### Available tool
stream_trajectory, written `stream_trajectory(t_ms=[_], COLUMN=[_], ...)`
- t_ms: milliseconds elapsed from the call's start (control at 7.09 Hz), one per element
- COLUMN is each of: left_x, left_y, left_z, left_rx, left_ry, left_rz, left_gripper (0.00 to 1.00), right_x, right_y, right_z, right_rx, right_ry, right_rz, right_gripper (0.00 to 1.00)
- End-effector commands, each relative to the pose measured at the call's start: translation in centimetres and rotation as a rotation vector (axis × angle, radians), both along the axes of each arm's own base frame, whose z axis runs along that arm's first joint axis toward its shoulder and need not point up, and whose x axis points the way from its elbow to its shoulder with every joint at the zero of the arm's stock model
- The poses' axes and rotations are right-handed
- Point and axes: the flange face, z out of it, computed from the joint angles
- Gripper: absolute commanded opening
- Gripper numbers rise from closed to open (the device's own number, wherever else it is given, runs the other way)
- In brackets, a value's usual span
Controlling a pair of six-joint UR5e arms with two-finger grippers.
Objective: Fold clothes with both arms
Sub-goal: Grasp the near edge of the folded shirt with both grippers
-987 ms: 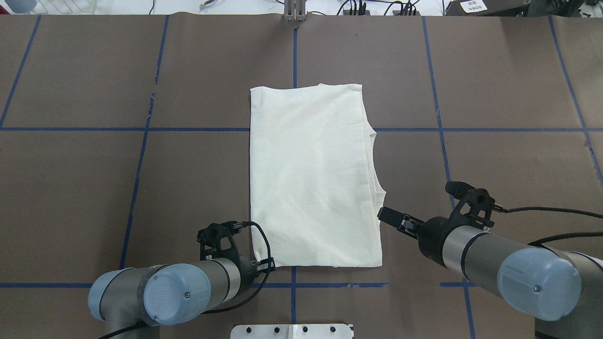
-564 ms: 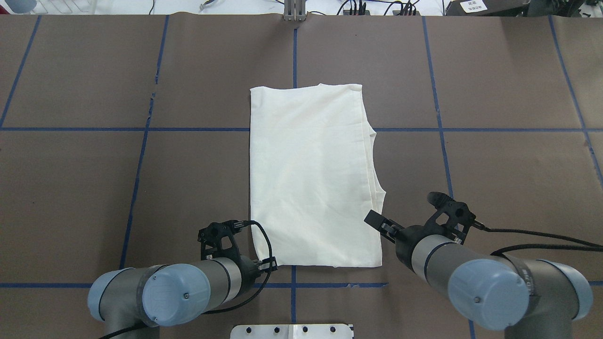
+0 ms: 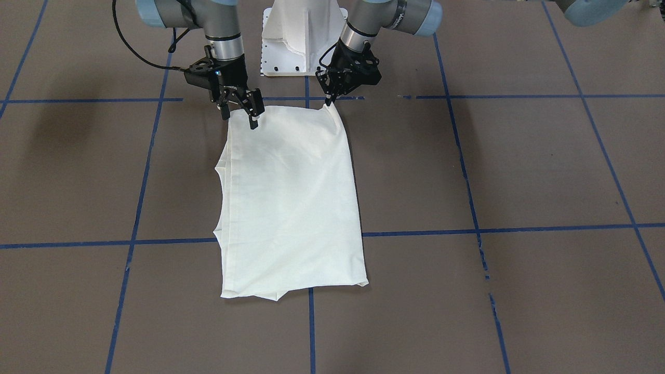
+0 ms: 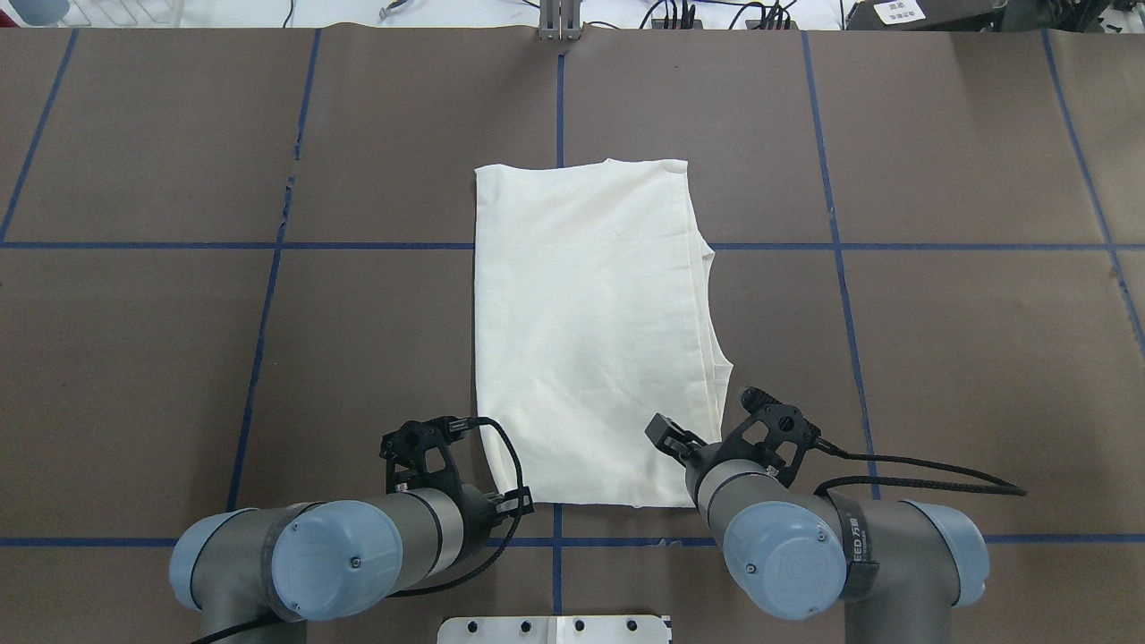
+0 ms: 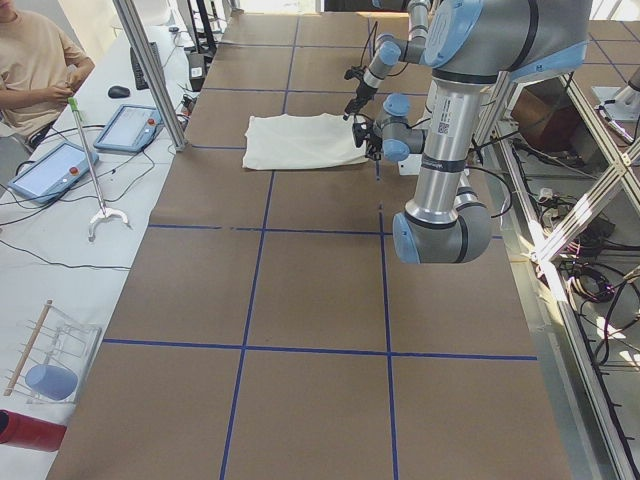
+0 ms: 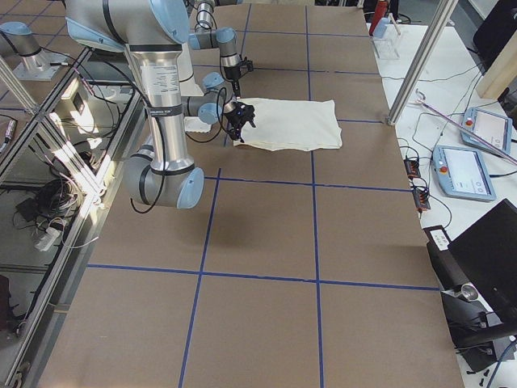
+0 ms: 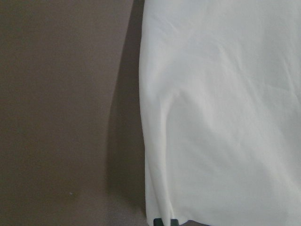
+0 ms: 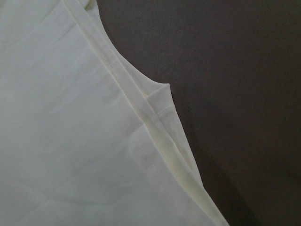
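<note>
The clothes are one cream-white shirt (image 3: 291, 197), folded into a long rectangle with its plain side up, lying flat at the table's middle (image 4: 590, 331). My left gripper (image 3: 329, 103) is shut on the shirt's corner nearest the robot, and the cloth rises to a small peak there. The left wrist view shows the cloth (image 7: 225, 117) with a dark fingertip at its bottom edge. My right gripper (image 3: 240, 115) is open, its fingers (image 4: 664, 431) just over the other near corner. The right wrist view shows layered cloth edges (image 8: 155, 117) and no fingers.
The white pedestal base (image 3: 301, 41) stands between the arms at the robot's edge. Blue tape lines (image 4: 558, 98) cross the brown table. A person (image 5: 35, 60) sits by tablets (image 5: 130, 125) on a side table, and aluminium posts (image 5: 150, 70) stand at the far edge.
My right arm has swung inward and back toward the robot, bringing its open gripper from beside the shirt's edge to over the near corner. The left arm has barely moved.
</note>
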Motion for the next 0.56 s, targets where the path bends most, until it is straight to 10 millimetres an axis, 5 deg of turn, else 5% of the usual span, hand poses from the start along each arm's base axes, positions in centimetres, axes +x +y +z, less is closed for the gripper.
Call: stream_trajectory(t_ms=[0,423], left_x=[-0.09,-0.11], left_y=[-0.07,-0.05], left_z=[-0.22,-0.15], left_rx=[-0.001,-0.001], left_ry=[0.006,0.006], left_rz=[-0.002,-0.001], left_gripper=[0.0,0.0], right_x=[-0.64,-1.16], right_y=[0.68,1.62], right_z=[0.79,1.03], right_rx=[-0.007,-0.006], right_ry=[0.073,0.081], right_rz=[-0.014,-0.028], right_gripper=[0.99,0.99])
